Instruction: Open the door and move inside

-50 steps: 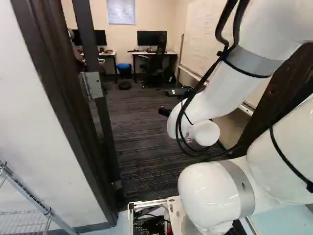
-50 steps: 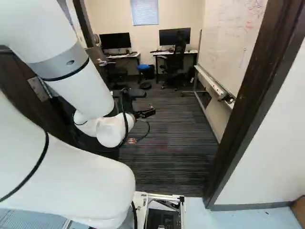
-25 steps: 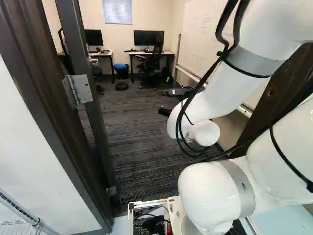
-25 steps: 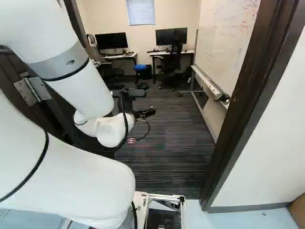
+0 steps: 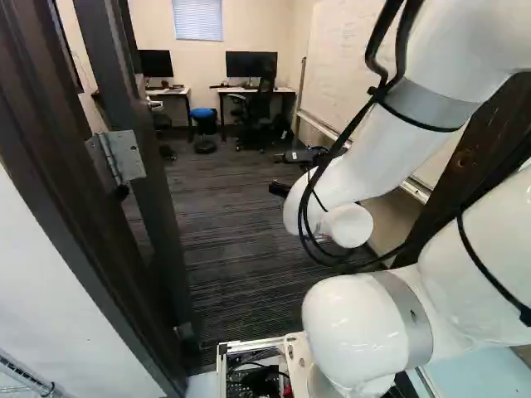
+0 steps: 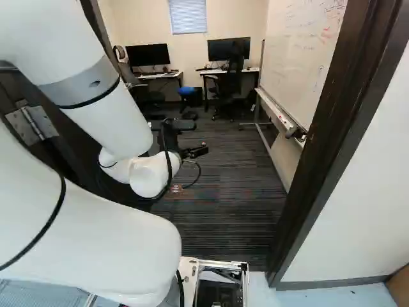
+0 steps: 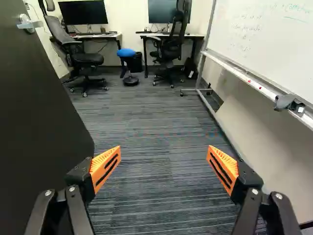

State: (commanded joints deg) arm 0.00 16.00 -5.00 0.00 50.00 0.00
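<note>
The door (image 7: pixel 39 122) stands open beside the wide, empty gripper (image 7: pixel 164 157); entering seems the current step, next driving ahead.

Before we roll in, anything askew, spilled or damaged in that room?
No spill or damage that I can see. One mild oddity: a crumpled-looking grey thing hangs over the edge of the whiteboard's tray, not lying flat in it; can't tell what it is.
</note>
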